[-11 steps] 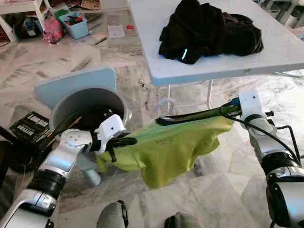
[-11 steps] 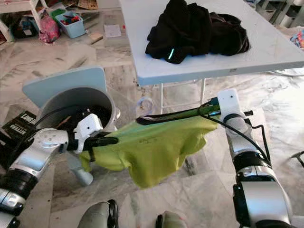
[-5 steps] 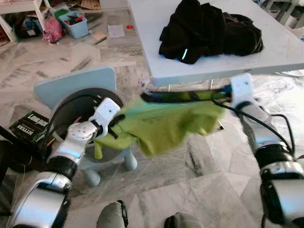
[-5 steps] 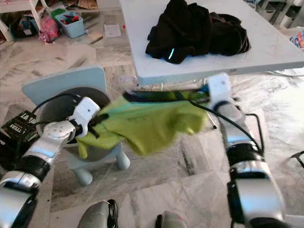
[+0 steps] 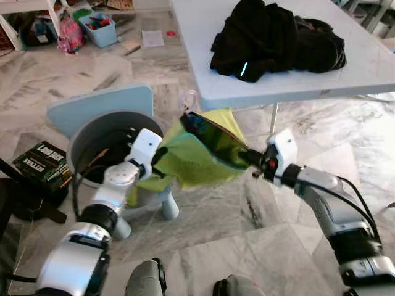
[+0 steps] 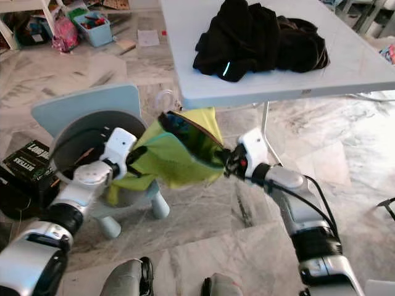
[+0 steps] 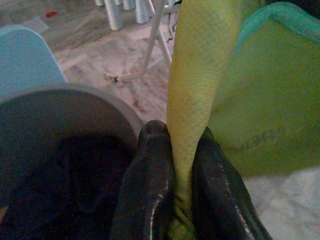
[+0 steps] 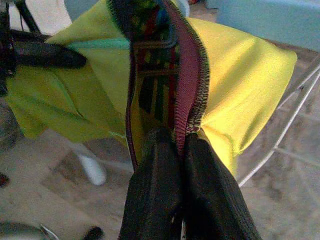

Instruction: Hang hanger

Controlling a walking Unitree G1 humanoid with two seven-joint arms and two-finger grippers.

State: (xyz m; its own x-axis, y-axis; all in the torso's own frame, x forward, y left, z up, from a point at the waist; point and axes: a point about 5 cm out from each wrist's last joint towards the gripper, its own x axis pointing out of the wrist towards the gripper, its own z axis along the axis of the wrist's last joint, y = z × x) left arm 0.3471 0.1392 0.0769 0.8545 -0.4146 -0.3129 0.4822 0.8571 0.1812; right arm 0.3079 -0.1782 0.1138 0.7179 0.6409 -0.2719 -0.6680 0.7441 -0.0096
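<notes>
A yellow-green shirt [image 5: 196, 159] hangs stretched between my two grippers, in front of the table. Its dark striped edge [image 5: 213, 137] runs from a white hanger hook [image 5: 190, 98] down to my right gripper [image 5: 248, 159], which is shut on that edge. The right wrist view shows my right gripper [image 8: 181, 145] pinching the stitched band. My left gripper [image 5: 155, 160] is shut on a fold of the shirt beside the grey bin; in the left wrist view my left gripper [image 7: 182, 150] squeezes the yellow-green cloth. The hanger's body is hidden inside the shirt.
A grey round bin [image 5: 83, 131] with dark clothes stands on a light blue child's chair [image 5: 99, 106] at my left. A white folding table [image 5: 203, 55] carries a heap of black clothes [image 5: 278, 37]. A black box [image 5: 40, 159] and a blue tub [image 5: 99, 28] lie on the marble floor.
My right gripper has swung to the left, bringing the shirt's edge toward me. The shirt has bunched up between the grippers. My left gripper moved slightly beside the bin.
</notes>
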